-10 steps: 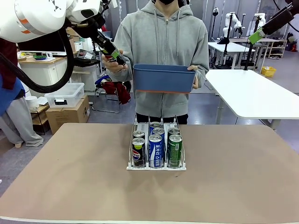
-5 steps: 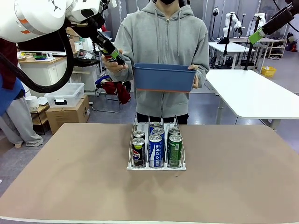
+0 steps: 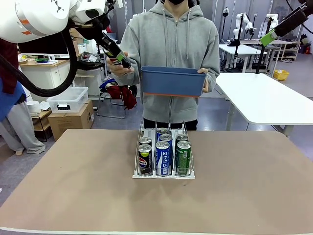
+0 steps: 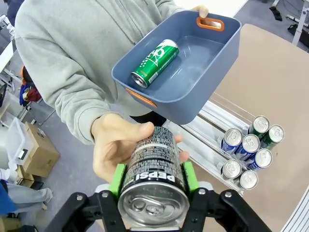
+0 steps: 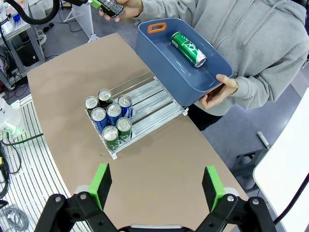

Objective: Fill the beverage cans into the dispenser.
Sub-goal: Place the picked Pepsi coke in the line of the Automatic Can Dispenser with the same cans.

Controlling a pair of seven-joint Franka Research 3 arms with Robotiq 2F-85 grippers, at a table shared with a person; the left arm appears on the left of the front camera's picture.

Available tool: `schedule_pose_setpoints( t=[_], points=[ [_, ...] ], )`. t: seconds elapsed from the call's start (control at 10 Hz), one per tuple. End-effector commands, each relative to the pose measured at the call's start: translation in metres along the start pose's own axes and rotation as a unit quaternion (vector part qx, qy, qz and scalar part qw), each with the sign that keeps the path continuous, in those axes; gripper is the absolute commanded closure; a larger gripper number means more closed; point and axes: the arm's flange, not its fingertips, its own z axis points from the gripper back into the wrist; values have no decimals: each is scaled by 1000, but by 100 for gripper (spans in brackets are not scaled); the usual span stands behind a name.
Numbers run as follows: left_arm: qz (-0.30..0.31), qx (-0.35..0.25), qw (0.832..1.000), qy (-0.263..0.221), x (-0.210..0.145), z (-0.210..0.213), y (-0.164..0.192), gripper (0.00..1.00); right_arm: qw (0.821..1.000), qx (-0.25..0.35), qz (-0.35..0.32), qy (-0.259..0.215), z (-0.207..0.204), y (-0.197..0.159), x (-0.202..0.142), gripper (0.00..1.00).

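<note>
My left gripper [image 3: 117, 57] is raised at the far left of the table and shut on a black Pepsi can [image 4: 152, 170], green pads on both sides of it. The person's hand [image 4: 115, 145] still wraps the same can from behind. The white wire dispenser [image 3: 164, 174] stands mid-table with several black, blue and green cans [image 3: 162, 157] lined up at its front lip. The rails [image 4: 205, 126] behind them are bare. My right gripper [image 5: 157, 187] hangs open high above the table, seen at the top right of the front view [image 3: 270, 35].
With the other hand the person holds a blue plastic bin [image 3: 172, 81] over the far edge of the table. One green can [image 4: 155, 63] lies on its side in it. A white table [image 3: 266, 100] stands at the far right.
</note>
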Motion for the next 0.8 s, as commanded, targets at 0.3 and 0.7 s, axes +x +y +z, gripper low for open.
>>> schedule_pose_setpoints(
  t=[0.3,0.7],
  points=[
    [-3,0,1000,-1,-2,0,2,100,1000,-2,2,3,0,-1,-1,0],
    [-3,0,1000,-1,-2,0,2,100,1000,-2,2,3,0,-1,-1,0]
  ],
)
